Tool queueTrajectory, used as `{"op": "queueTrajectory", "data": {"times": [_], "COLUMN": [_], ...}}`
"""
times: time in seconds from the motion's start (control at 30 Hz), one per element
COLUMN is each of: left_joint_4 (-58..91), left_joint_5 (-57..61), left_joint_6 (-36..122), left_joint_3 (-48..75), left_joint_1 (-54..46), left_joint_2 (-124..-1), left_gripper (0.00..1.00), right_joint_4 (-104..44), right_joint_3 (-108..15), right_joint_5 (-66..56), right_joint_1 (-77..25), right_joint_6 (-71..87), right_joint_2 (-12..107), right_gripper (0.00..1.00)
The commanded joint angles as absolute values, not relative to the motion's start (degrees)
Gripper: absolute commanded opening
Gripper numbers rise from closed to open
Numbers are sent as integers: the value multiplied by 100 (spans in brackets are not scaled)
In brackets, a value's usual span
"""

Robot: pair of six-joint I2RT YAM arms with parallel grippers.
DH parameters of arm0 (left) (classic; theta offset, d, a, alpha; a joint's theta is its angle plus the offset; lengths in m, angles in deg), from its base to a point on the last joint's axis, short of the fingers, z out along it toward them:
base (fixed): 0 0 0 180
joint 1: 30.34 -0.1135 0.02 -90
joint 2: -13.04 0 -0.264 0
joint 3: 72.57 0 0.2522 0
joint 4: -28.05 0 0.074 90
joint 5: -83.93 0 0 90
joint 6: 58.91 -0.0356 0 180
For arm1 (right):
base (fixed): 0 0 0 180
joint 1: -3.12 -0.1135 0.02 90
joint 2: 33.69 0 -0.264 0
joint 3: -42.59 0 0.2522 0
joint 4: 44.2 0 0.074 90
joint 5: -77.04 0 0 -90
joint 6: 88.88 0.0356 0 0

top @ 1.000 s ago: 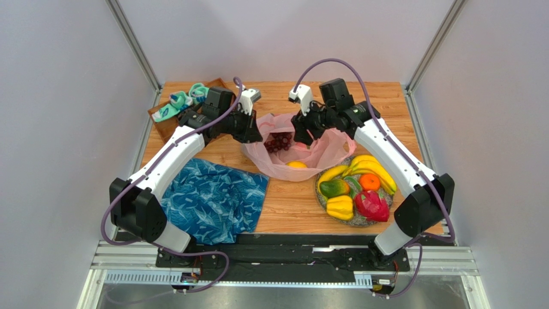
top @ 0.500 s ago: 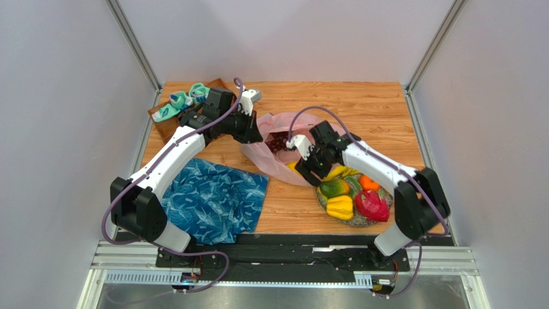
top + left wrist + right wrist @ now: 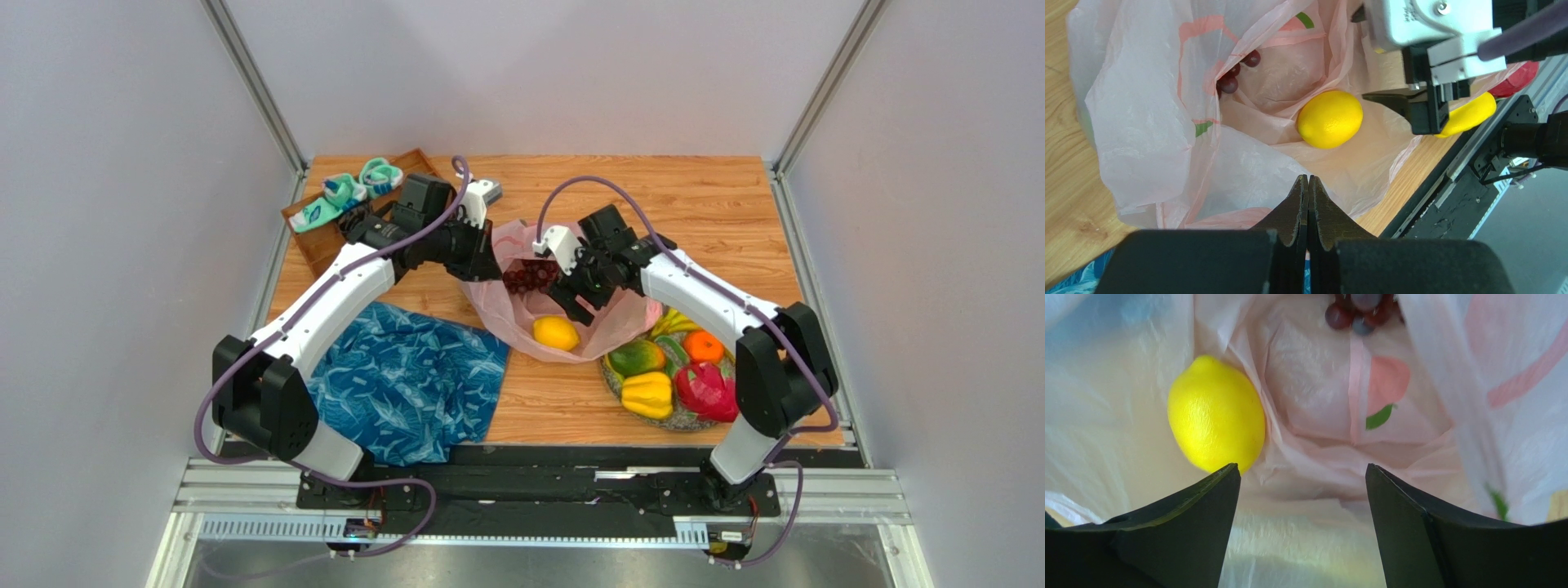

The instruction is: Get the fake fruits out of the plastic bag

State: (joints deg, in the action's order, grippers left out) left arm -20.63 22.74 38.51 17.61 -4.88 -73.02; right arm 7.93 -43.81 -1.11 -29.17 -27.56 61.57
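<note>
**A:** Which fruit is left in there?

**B:** Two pieces, both inside the plastic bag in the middle of the table. The lemon lies on the bag's floor at the near side. The dark grapes are deeper in, apart from it. The yellow pepper, the dragon fruit and the rest are already out, piled to the right of the bag.

**A:** How would that lemon handle?

**B:** I'd guess it's light, hard and glossy, so a bit slippery. It's rounded too, and an off-centre pinch could squirt it away. I'd take it across its short middle, one finger on each side. The bag worries me more. It's thin, soft, crinkly film that may fold over the fruit or get nipped along with it.

**A:** And the jaws?

**B:** The right gripper is spread wide and holds nothing. It hangs in the bag's mouth with the lemon just beside one finger, not between the two. The left gripper is pressed tight together at the bag's far-left rim. I can't tell whether a fold of film is caught in it.
</note>
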Motion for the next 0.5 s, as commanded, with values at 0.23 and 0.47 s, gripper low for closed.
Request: {"op": "queueTrajectory", "data": {"times": [0.23,0.47], "left_joint_4": [-1990,-1981], "left_joint_5": [2178,2205], "left_joint_6": [3724,3741], "left_joint_3": [1722,1748], "left_joint_1": [-423,-423], "left_joint_2": [-7142,-7186], "left_gripper": [0,0], "right_joint_4": [1482,1737], "right_joint_3": [-5124,-5098], "right_joint_5": [1490,1384], "right_joint_1": [-2992,-3001], "right_joint_6": [-3456,-3605], "right_joint_2": [6712,7186], "right_gripper": [89,86]}}
